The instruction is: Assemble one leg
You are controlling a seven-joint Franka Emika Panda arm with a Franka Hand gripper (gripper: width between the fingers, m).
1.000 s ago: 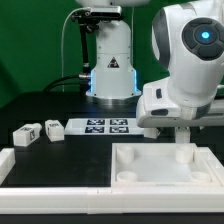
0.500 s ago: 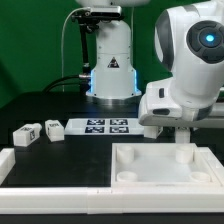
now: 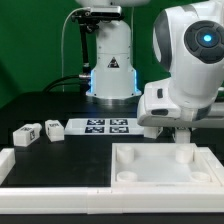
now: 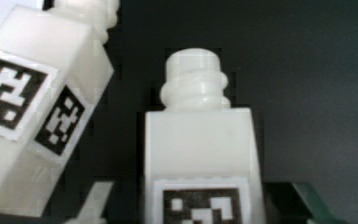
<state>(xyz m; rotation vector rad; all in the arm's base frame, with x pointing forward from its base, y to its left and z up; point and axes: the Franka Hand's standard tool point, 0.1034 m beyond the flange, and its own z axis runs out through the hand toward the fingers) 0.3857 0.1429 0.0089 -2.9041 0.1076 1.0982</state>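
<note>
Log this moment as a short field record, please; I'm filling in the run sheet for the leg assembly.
gripper: open, jaws either side of the leg at gripper, not touching it
leg at gripper: white, tagged, rounded peg end pointing away from the wrist camera
second leg: close beside it, tilted
outer leg: loose, at the exterior view's left
inner leg: between the outer leg and the marker board
marker board: flat, untouched
tabletop: nearest the exterior camera, no leg seen on it

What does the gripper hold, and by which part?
Cannot be told: the gripper flanks the small white plastic leg at its tagged square end, but contact is unclear.
</note>
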